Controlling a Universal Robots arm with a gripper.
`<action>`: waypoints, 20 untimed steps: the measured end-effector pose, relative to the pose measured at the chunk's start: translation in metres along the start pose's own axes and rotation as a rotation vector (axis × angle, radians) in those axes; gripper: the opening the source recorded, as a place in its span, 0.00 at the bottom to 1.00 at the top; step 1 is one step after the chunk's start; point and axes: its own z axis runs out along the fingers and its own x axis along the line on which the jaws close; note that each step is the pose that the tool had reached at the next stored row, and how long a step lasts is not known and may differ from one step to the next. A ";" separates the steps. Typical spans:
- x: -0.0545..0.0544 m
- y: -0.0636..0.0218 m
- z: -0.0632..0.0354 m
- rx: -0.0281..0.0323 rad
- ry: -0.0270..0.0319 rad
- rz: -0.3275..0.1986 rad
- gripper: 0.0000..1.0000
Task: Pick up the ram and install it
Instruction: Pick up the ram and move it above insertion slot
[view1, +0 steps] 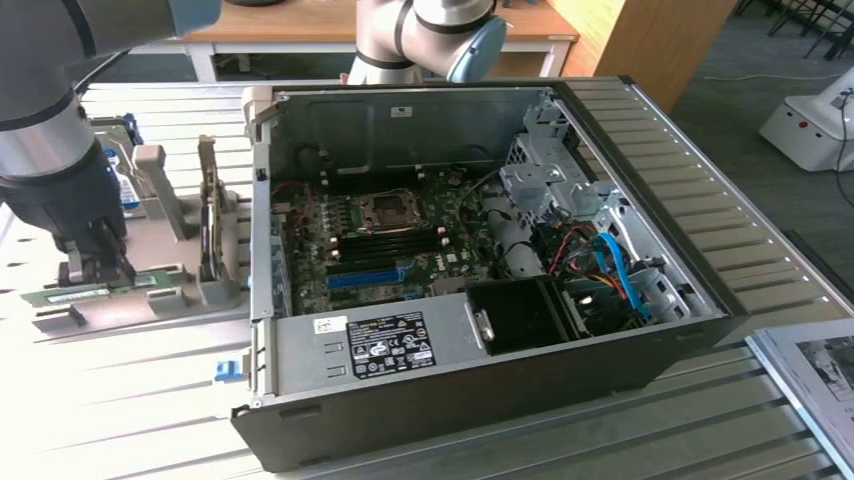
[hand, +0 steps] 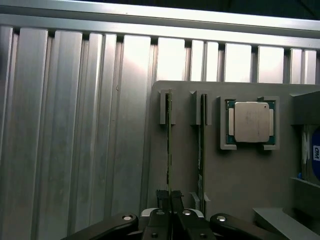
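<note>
The ram (hand: 169, 145) is a thin green stick seen edge-on, held just above the grey holder (hand: 235, 175). My gripper (hand: 170, 197) is shut on the middle of the ram, one black fingertip pressing each side. The stick's far end is raised clear of the holder's posts. In the exterior view the gripper (view1: 100, 272) reaches straight down onto the ram (view1: 67, 294) at the exterior view's left, outside the open computer case (view1: 694, 300). The black memory slots (view1: 387, 240) lie on the motherboard inside the case.
A twin green stick (hand: 202, 145) stands in the neighbouring slot, and a processor chip (hand: 251, 121) rests in a holder pocket beside it. A long blue slot (view1: 363, 278) lies below the memory slots. Drive cages and cables (view1: 601, 260) fill the case's right. The table is ribbed metal (hand: 75, 150).
</note>
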 end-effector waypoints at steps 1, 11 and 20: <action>0.000 0.0000 -0.0018 0.0000 0.0000 0.000 0.12; 0.000 -0.0006 -0.0225 -0.0012 0.0000 0.000 0.12; -0.001 -0.0016 -0.0420 -0.0037 -0.0001 0.000 0.12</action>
